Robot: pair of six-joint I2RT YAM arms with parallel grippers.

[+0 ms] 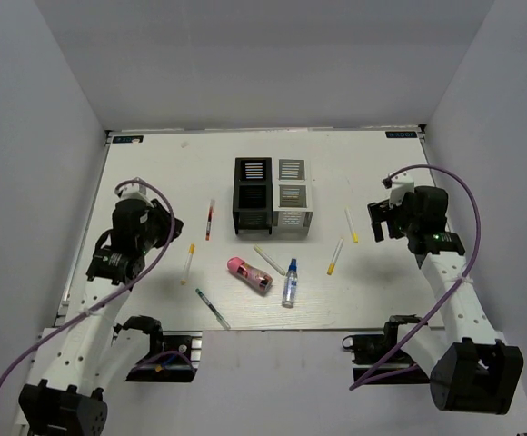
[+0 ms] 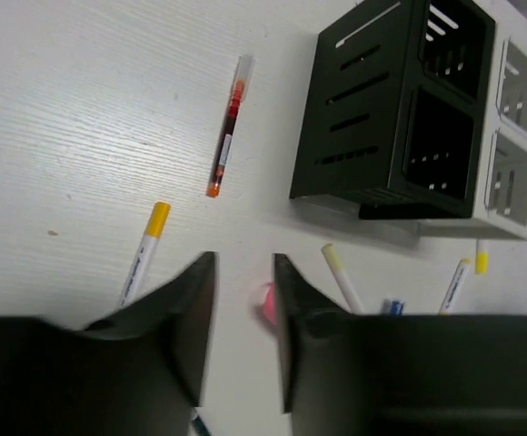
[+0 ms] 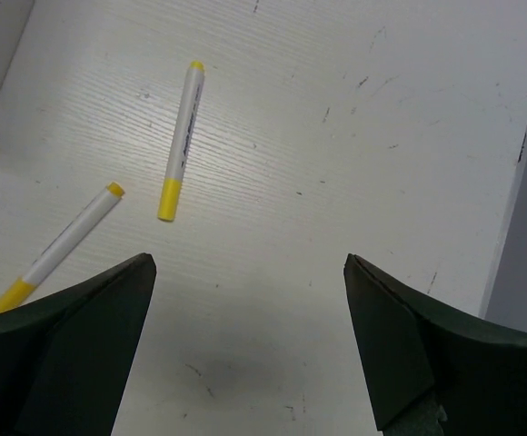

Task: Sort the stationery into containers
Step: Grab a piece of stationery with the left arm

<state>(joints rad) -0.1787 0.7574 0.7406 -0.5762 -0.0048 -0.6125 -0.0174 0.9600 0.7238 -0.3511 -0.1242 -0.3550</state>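
Six stationery point(image 1: 249, 274) pieces loose on the desk point(image 1: 173, 173), none in the cups point(image 1: 273, 195); left fingers point(image 2: 191, 318) narrowly parted, empty, short of the red pen point(image 2: 225, 136); right fingers point(image 3: 82, 336) spread wide, empty, near a yellow-tipped pen point(image 3: 180, 145); sorting apparently unstarted, next move probably a descent and pinch.

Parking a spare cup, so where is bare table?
Bare: the far strip behind the square mesh organiser cups, and left of the thin red pen. Crowded: before the cups, around the stubby pink cylinder and clear blue-capped bottle.
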